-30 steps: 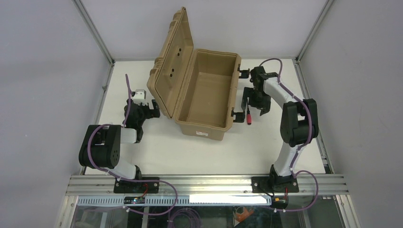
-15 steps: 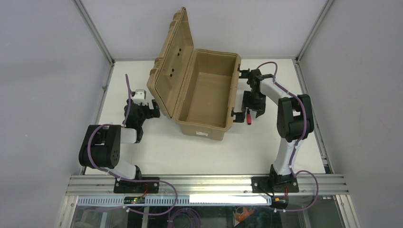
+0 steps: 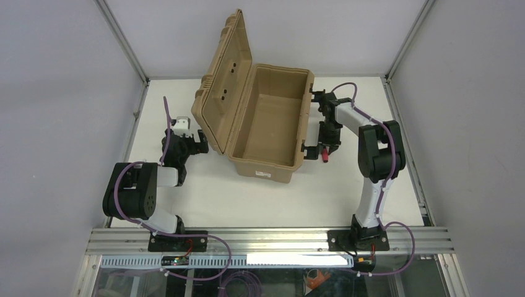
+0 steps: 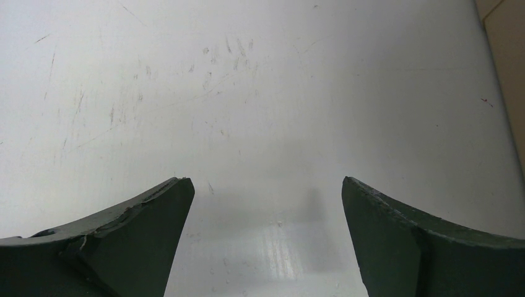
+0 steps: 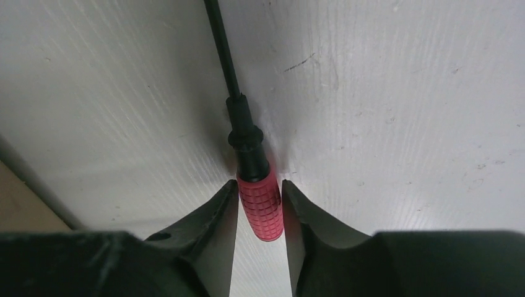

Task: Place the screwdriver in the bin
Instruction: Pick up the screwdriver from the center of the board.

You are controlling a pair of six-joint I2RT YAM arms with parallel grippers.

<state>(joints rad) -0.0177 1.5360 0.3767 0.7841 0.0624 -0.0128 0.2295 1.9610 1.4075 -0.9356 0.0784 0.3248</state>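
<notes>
The screwdriver (image 5: 260, 207) lies on the white table with its red gridded handle toward me and its thin black shaft pointing away. My right gripper (image 5: 260, 185) is shut on it, both fingertips pressed against the handle's sides. From above, the screwdriver (image 3: 324, 154) shows as a red tip under the right gripper (image 3: 326, 147), just right of the bin (image 3: 266, 170). The bin is a tan case, open, its inside bare. My left gripper (image 4: 265, 180) stands open over bare table, left of the bin, holding nothing; from above the left gripper (image 3: 199, 141) sits beside the lid.
The bin's ribbed lid (image 3: 226, 74) stands upright on its left side. Black latches (image 3: 308, 148) stick out from the bin's right wall, close to my right gripper. A metal frame post (image 3: 405, 37) rises at the back right corner.
My right gripper has shifted left and down over the screwdriver, and its jaws have closed from wide apart onto the red handle. The left arm has not moved.
</notes>
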